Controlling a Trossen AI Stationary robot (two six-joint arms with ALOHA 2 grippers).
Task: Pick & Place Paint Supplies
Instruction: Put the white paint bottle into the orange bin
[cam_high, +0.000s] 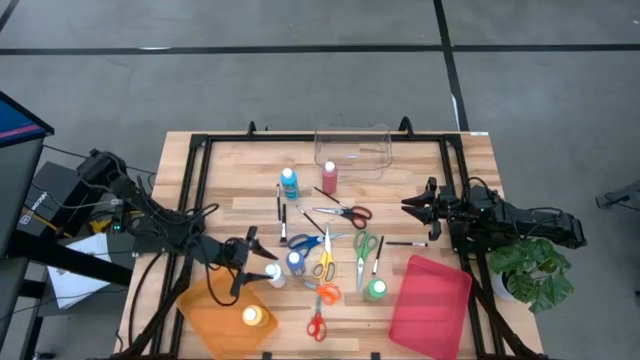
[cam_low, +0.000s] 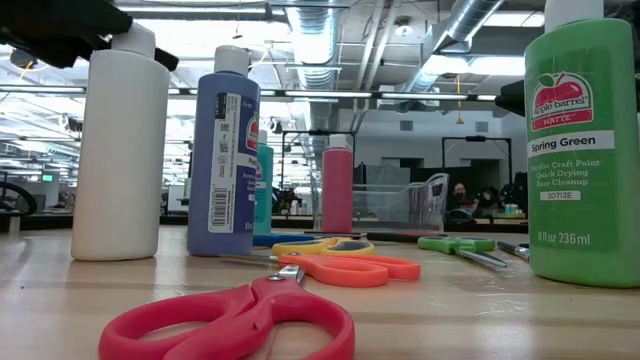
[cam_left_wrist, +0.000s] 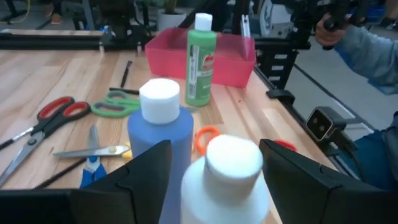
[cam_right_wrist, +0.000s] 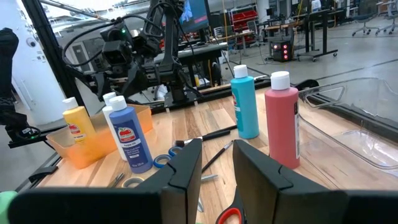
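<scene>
My left claw (cam_left_wrist: 214, 171) is open, one finger on each side of the white bottle (cam_high: 272, 272), not squeezing it. The blue bottle (cam_high: 295, 261) stands just beside it, at about two o'clock. The yellow bottle (cam_high: 251, 316) sits in the orange tray (cam_high: 205, 318) at six o'clock. My right claw (cam_right_wrist: 216, 163) waits at the table's right side, empty, fingers a little apart.
</scene>
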